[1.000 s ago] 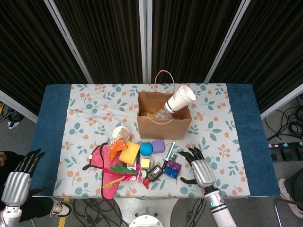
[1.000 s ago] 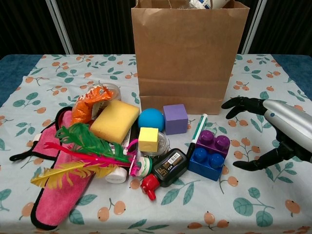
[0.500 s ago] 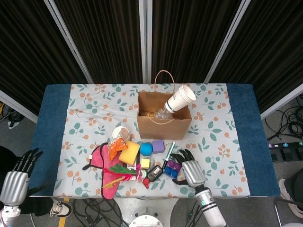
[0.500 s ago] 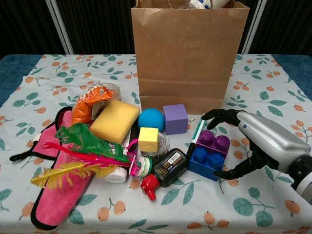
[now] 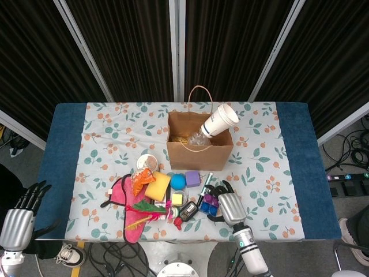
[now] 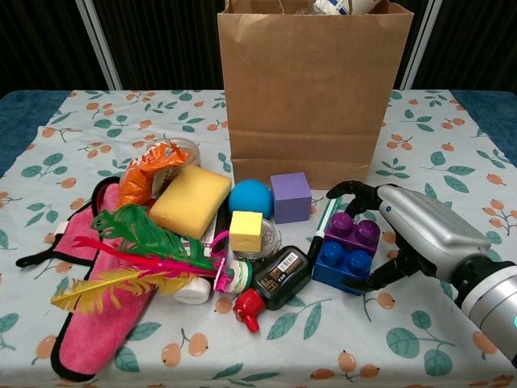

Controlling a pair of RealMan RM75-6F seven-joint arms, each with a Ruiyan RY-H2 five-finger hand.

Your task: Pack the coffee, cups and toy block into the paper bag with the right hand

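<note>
Left hand [image 5: 17, 222]: off the table's near left corner, fingers spread, nothing in it (seen in the head view only).

Table [image 6: 452, 153]: floral cloth. On its near left lies a pink cloth [image 6: 89, 323] with feathers [image 6: 137, 255] across it. Behind these sit an orange packet [image 6: 145, 179] and a yellow sponge [image 6: 191, 200]. Next along are a blue ball [image 6: 250, 197], a small yellow cube [image 6: 246, 230] and a purple cube [image 6: 291, 196]. A dark bottle [image 6: 279, 277] with a red cap lies in front of them.

Paper bag [image 6: 311, 89]: upright at the table centre, behind the clutter. A white cup [image 5: 220, 120] leans out of its right side, tilted.

Toy block [image 6: 346, 252]: purple over blue, on the cloth in front of the bag, just right of a marker pen [image 6: 325, 226].

Right hand [image 6: 404, 234]: cupped around the block's right side, fingers curved over its far edge, thumb at its near corner. Whether they actually press the block cannot be told; the block sits on the table.
</note>
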